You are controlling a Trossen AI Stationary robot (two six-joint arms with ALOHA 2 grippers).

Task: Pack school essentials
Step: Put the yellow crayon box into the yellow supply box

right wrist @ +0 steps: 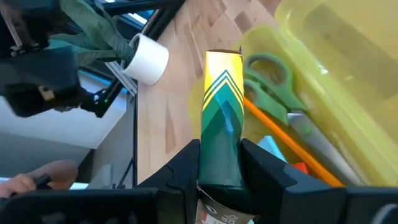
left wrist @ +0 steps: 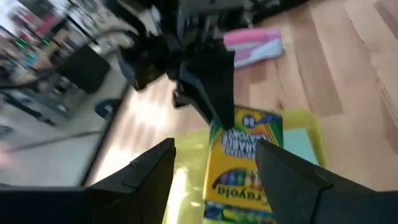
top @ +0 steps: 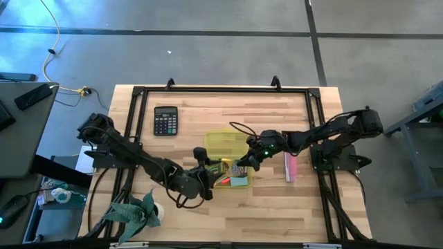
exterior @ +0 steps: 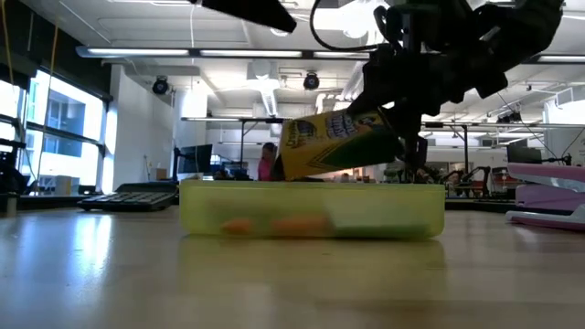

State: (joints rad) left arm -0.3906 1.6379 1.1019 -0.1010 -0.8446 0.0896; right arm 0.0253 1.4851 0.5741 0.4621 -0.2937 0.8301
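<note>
The right gripper [right wrist: 219, 163] has its jaws clamped on the crayon pack [right wrist: 221, 112], holding it tilted just above the yellow-green case [top: 223, 144] — where green-handled scissors [right wrist: 268, 84] and orange pencils [right wrist: 287, 146] lie. The left gripper [left wrist: 214, 171] hovers beside the case, jaws spread apart.

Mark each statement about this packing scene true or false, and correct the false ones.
1. The right hand grips the crayon box. True.
2. The crayon box lies flat on the table. False: it is held tilted above the yellow-green case.
3. Green-handled scissors lie in the case. True.
4. The calculator sits inside the case. False: it rests on the table, apart from the case.
5. The left hand is shut on the scissors. False: it is open, near the crayon box.
</note>
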